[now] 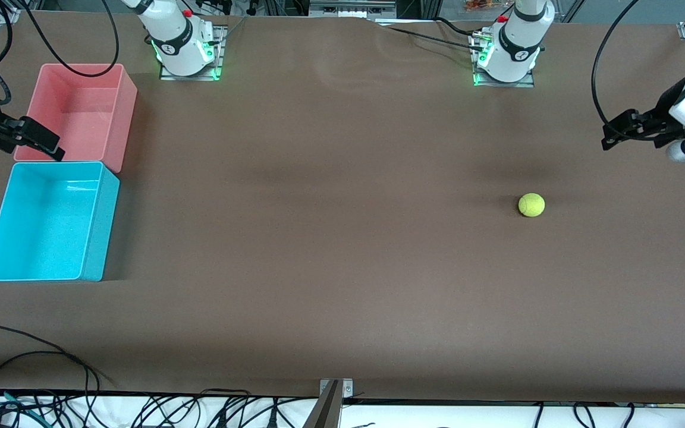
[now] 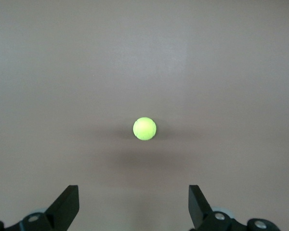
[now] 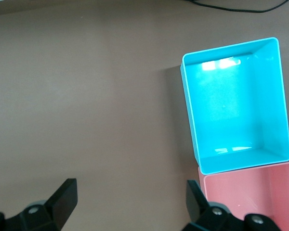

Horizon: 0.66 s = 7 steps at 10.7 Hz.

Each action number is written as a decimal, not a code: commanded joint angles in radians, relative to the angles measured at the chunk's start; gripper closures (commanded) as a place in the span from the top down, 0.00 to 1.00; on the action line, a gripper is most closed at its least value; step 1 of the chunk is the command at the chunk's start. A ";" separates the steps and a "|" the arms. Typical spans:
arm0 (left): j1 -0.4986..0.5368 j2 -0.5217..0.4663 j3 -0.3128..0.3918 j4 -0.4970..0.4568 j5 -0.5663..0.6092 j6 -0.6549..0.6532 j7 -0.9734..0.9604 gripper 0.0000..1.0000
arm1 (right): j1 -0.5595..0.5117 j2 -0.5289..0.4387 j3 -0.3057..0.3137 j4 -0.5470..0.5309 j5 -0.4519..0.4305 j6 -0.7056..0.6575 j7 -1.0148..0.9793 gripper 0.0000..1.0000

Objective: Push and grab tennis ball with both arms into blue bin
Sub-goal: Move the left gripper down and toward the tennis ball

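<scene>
so the tennis ball (image 1: 531, 204) sits loose toward my left arm's end of the table (image 1: 330, 238); my left jaws (image 1: 627, 132) hang wide and empty there to push it. right jaws (image 1: 18, 138), likewise empty, wait over the pink bin (image 1: 118, 128) beside the blue bin (image 1: 100, 226).

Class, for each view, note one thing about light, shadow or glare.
Front view: green glow at both arm bases; the ball casts a soft shadow on the table. Left wrist view: faint shadow streak beside the ball. Right wrist view: white glare patches inside the blue bin.
</scene>
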 commanded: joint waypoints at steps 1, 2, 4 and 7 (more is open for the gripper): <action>0.011 -0.005 0.011 -0.090 -0.002 0.111 0.002 1.00 | 0.004 0.024 -0.004 0.026 0.006 -0.013 -0.012 1.00; 0.011 -0.003 0.011 -0.098 -0.001 0.111 0.002 1.00 | 0.004 0.024 -0.004 0.026 0.014 -0.013 -0.013 1.00; 0.011 0.006 0.011 -0.115 -0.002 0.110 0.000 1.00 | 0.004 0.026 -0.004 0.028 0.015 -0.019 -0.012 1.00; 0.020 0.046 0.018 -0.141 -0.002 0.158 0.013 1.00 | 0.008 0.026 0.001 0.026 0.009 -0.022 -0.013 1.00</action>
